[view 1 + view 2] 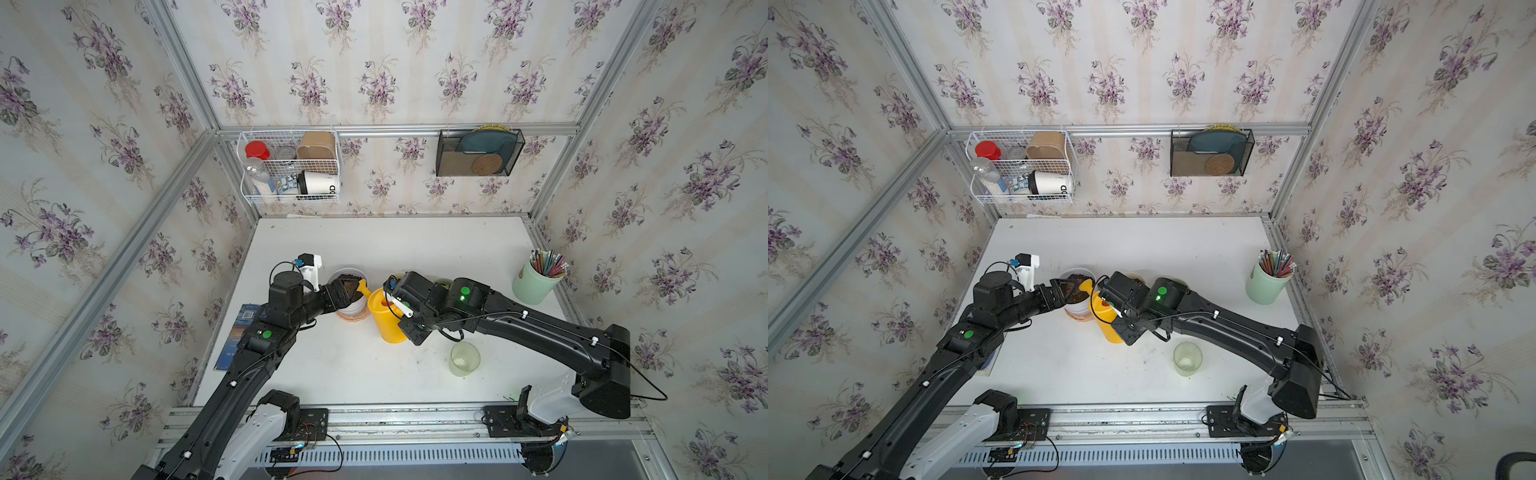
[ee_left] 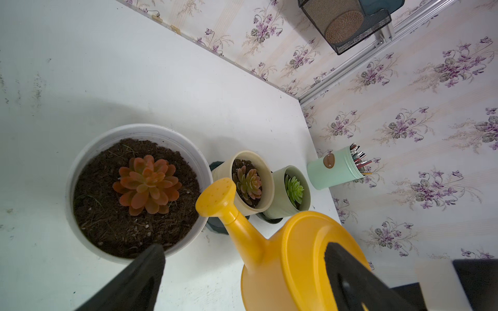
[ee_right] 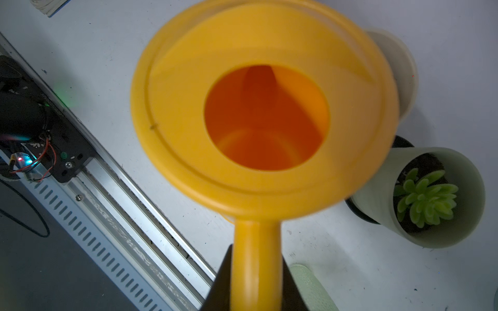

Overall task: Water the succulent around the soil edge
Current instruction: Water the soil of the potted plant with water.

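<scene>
The succulent (image 2: 147, 184), orange-red, sits mid-soil in the white pot (image 2: 140, 131) on the bench (image 1: 374, 241). In both top views we cannot see it, because the left claw (image 2: 245, 249) hangs over the pot and covers it. That claw stands wide open and holds nothing. One finger (image 2: 145, 272) reaches over the pot's rim, and it touches neither rim nor soil. The right claw (image 3: 256, 272) is clamped on the handle of the yellow watering can (image 2: 296, 255). Its fingers are cut off at the frame edge in the right wrist view. The can is blurred there, so we cannot make out whether it holds water. The can's spout head (image 2: 215, 198) sits at the white pot's rim; beside it or over it, we cannot tell. Beyond stand a cream pot (image 2: 250, 153) and a green pot (image 3: 377, 188), each with a small plant, largely hidden under the right arm in the top views. Farther out are a clear cup (image 1: 464, 359) and a mint pencil holder (image 1: 534, 286).
</scene>
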Motion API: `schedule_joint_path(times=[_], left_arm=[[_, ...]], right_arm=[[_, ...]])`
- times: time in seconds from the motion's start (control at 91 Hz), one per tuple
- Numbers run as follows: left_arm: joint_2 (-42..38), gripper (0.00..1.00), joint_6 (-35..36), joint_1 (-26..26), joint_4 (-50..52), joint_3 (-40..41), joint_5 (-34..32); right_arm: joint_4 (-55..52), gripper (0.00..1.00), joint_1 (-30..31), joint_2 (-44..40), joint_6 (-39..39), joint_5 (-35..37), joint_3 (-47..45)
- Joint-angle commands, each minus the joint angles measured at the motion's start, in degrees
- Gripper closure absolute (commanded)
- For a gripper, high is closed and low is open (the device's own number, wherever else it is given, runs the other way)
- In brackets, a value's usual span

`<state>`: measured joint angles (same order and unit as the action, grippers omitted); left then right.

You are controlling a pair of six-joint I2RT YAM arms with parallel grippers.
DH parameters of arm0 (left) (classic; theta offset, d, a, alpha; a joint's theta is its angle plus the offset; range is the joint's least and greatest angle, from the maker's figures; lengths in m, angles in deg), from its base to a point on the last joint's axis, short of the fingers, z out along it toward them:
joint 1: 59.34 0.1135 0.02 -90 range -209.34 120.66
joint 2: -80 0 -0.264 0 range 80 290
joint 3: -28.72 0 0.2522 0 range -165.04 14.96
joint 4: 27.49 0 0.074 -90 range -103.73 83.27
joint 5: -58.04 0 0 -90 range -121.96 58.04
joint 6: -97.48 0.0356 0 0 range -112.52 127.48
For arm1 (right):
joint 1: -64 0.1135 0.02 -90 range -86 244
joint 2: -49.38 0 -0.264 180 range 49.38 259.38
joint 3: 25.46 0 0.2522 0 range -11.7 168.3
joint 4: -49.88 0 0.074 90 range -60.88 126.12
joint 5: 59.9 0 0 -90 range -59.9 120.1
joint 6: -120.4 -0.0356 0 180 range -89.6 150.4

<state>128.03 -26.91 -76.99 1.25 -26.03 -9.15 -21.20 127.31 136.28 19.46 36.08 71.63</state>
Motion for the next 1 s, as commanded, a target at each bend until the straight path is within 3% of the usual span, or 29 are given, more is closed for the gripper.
schedule_joint_path(times=[0.0, 0.253, 0.527, 0.989], left_arm=[[-0.55, 0.03, 0.66, -0.02, -0.88, -0.19, 1.07], [-0.91, 0.0, 1.82, -0.06, 2.46, -1.62, -1.4], [-0.27, 0.0, 2.93, -0.06, 3.06, -2.15, -0.51], [0.15, 0.02, 2.61, 0.0, 1.87, -1.81, 0.66]], right_arm=[[-0.15, 1.0, -0.14, 0.08, 0.01, -0.44, -0.01], [0.22, 1.0, 0.96, 0.33, 0.9, -4.57, 0.23], [1.19, 1.0, 2.08, 0.73, 0.41, -4.57, -0.03], [1.33, 1.0, -0.84, -1.92, -1.89, 2.31, -2.24]])
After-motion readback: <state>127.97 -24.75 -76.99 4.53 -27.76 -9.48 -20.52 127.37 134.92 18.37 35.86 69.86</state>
